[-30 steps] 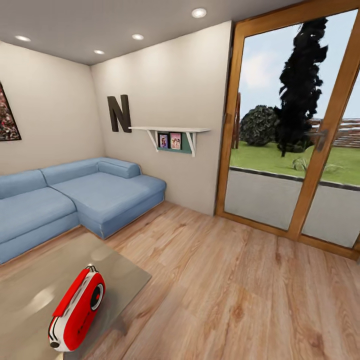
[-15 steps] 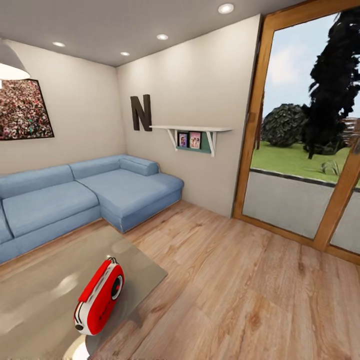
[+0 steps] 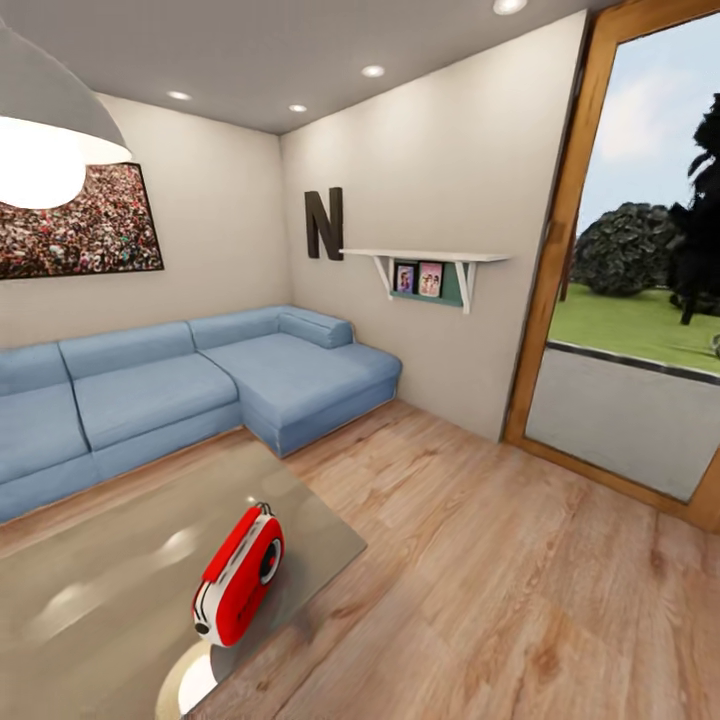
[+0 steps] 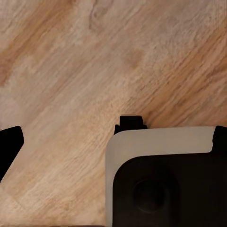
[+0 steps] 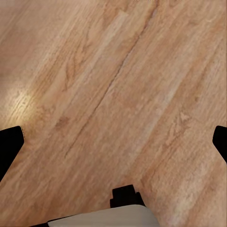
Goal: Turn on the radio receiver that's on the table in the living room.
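Near the lower left of the head view, the radio receiver stands on its edge on the table, close to the table's near right corner, its round dial facing right and its thick red handle at the top; the glossy grey top mirrors the white pendant lamp as a bright patch at the near edge. Right of the table the light wood floor runs open and bare to the wood-framed glass door; behind the table a strip of floor lies between it and the blue L-shaped sofa, whose chaise end reaches toward the door wall. On that wall hangs a dark letter N, the one piece of writing that can be read; beside it a white shelf carries two small framed pictures, too small to make out; a large dark-framed picture hangs over the sofa. Both wrist views look down on wood flooring: the left gripper shows black fingertips set far apart at the picture's two sides, so it stands wide; the right gripper likewise, jaws spread, holding nothing.
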You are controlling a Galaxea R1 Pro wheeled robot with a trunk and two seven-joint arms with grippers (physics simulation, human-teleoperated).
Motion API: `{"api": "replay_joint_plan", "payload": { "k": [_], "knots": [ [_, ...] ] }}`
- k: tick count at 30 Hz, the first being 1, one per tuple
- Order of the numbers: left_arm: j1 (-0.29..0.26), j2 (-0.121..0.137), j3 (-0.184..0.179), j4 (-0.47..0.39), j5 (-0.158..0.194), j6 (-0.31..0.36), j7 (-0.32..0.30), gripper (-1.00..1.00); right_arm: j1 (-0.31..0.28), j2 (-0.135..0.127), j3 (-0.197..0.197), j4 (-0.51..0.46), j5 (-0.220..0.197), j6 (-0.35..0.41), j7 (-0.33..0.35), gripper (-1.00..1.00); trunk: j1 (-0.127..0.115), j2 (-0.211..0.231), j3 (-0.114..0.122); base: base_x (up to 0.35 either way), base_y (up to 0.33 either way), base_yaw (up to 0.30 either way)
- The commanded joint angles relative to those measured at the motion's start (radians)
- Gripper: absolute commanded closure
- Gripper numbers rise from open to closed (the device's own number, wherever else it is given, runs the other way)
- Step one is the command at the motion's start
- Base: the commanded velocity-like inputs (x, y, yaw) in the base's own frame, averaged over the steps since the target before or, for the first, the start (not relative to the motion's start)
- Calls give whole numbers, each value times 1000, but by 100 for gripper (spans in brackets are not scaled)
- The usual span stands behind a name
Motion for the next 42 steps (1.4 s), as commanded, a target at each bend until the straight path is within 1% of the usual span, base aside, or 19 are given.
{"api": "replay_joint_plan", "payload": {
  "k": [1,26,42],
  "knots": [
    [0,0,0,0,0,0,0,-100,0,0,0,0,0,0,0,-100,0,0,0,0,0,253],
    [0,0,0,2,0,0,0,-100,0,0,0,0,0,0,-1,-100,0,0,-10,0,0,253],
    [0,-5,-1,2,-2,0,1,-100,0,0,0,0,0,0,0,-100,0,0,-16,0,0,252]
  ]
}}
